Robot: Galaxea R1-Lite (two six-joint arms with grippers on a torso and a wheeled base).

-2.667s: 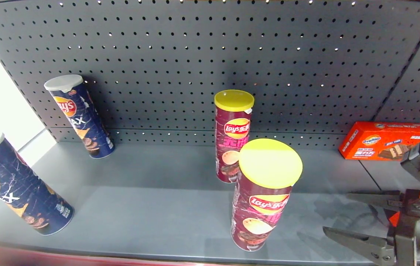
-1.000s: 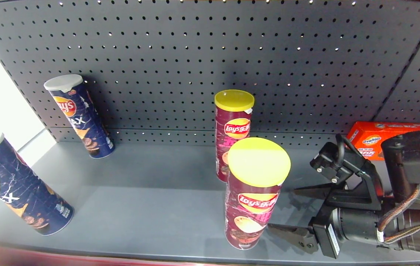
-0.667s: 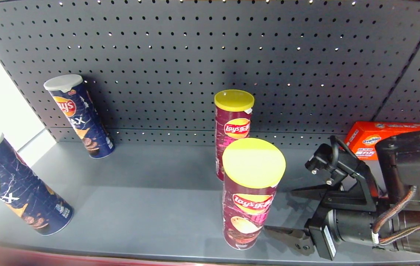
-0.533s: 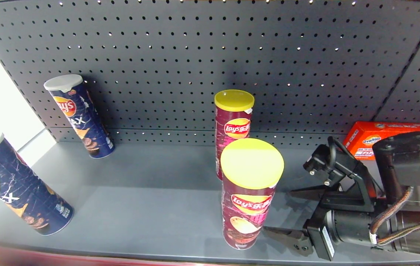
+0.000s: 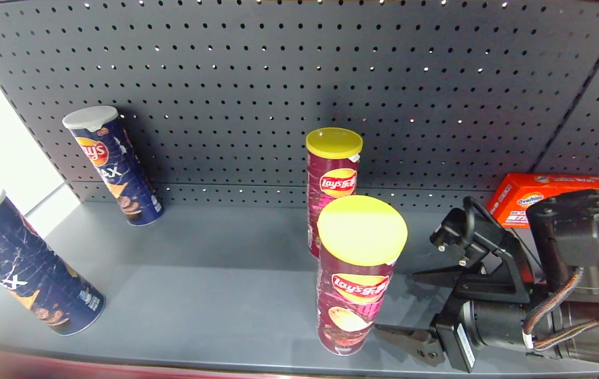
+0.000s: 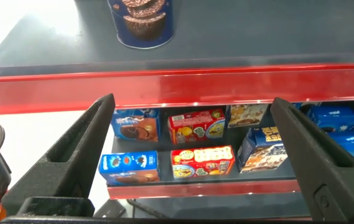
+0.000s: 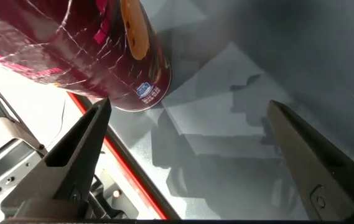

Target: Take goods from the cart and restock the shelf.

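Well, your right gripper (image 5: 396,303) sits low over the shelf (image 5: 215,284), jaws wide, just beside the front maroon can (image 5: 354,295), which stands upright near the shelf's front edge and bears a round red-and-yellow logo. Your left gripper (image 6: 195,158) gapes wide too.

Your right black claw (image 5: 396,303) lay low and nearly level, its two dark tapered fingers (image 5: 410,339) spread wide apart, pointing toward your left with nothing between them. Behind it sat the grey cylindrical wrist (image 5: 578,237), a braided cable (image 5: 547,310) looping alongside. Your left black claw (image 6: 192,102) stood wide open too, holding nothing.
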